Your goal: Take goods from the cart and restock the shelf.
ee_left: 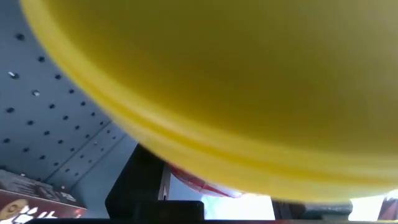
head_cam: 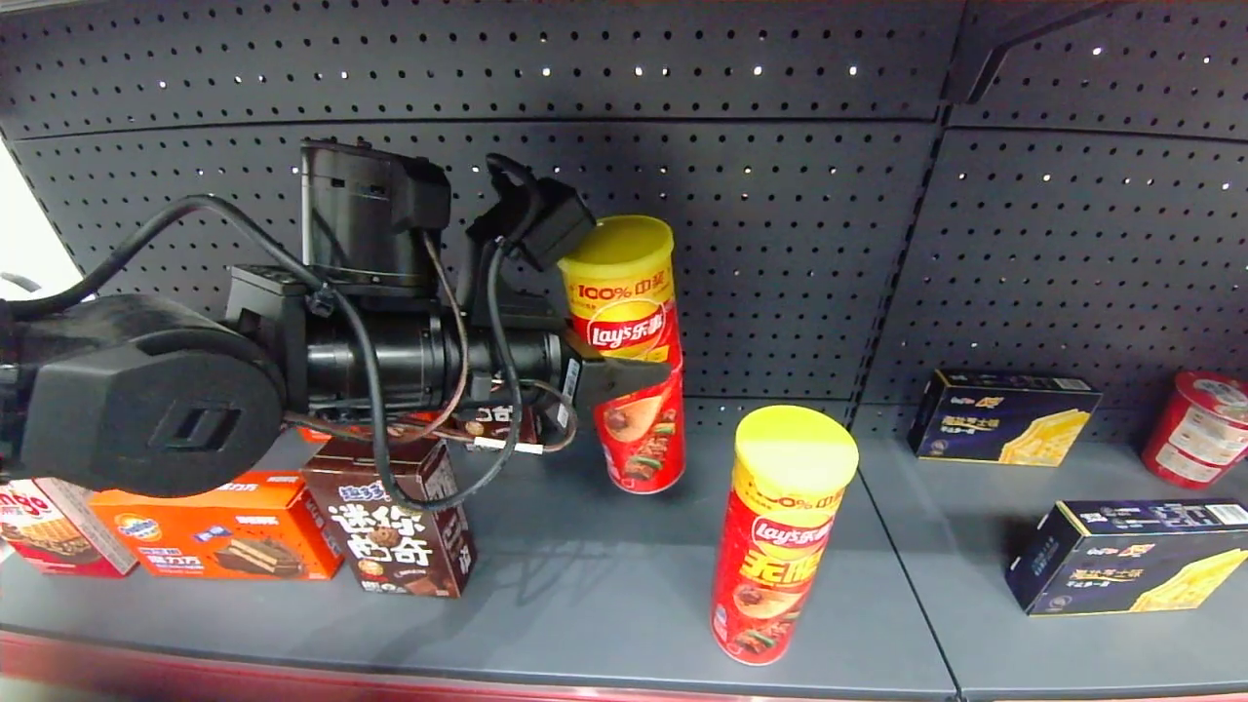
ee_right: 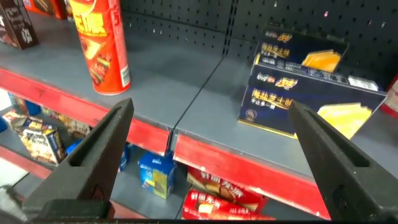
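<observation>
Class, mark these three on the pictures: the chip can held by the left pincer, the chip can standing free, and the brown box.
Held can (head_cam: 624, 312): head view, upper label.
Standing can (head_cam: 780, 546): head view, middle of the label.
Brown box (head_cam: 402, 548): head view, front face.

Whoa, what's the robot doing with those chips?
The robot is stocking a store shelf. Its left end effector grips a red chips can with a yellow lid, held slightly tilted near the back of the shelf. I can't tell if the can's bottom touches down yet. A second can of the same kind stands upright nearer the front edge. The right end effector is open and holds nothing, out in front of the shelf near two navy boxes.
</observation>
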`<state>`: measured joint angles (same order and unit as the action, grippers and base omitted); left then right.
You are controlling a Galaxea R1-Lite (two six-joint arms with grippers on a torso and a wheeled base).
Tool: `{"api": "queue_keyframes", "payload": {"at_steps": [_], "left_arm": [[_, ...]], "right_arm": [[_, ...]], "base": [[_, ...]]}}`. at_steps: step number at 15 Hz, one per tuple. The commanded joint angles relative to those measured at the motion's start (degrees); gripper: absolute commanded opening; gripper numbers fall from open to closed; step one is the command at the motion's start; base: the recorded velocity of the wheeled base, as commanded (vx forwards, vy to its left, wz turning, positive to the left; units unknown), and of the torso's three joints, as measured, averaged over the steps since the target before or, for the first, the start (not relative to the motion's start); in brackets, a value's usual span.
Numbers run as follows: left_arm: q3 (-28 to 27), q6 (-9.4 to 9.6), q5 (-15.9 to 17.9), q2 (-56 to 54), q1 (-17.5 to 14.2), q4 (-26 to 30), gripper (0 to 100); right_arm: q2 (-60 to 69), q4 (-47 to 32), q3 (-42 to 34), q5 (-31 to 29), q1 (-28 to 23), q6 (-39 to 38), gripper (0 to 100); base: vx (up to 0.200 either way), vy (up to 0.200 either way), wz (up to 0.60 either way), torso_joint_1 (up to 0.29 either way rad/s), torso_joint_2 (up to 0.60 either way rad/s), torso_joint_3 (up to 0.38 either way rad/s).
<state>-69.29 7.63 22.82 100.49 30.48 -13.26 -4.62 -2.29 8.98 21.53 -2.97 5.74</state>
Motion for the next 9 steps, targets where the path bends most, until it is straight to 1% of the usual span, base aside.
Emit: {"api": "queue_keyframes", "payload": {"at_steps": [1, 5, 7, 9], "left_arm": [[-1.4, -0.07, 0.0, 1.1, 0.1, 0.2, 0], [-4.7, 0.02, 0.1, 4.6, -0.3, 0.4, 0], [-7.6, 0.19, 0.2, 7.0, -0.3, 2.3, 0], [-10.3, 0.37, 0.2, 9.5, -0.2, 2.5, 0]], "right_arm": [[-0.2, 0.1, -0.4, 0.1, 0.0, 0.0, 100], [-0.3, 0.2, -0.2, 0.1, 0.0, -0.1, 100], [-0.3, 0.2, -0.2, 0.1, 0.0, -0.1, 100], [-0.2, 0.2, -0.2, 0.1, 0.0, -0.1, 100]], "base": [[0.000, 0.000, 0.00, 0.000, 0.00, 0.000], [0.000, 0.000, 0.00, 0.000, 0.00, 0.000], [0.000, 0.000, 0.00, 0.000, 0.00, 0.000], [0.000, 0.000, 0.00, 0.000, 0.00, 0.000]]}}
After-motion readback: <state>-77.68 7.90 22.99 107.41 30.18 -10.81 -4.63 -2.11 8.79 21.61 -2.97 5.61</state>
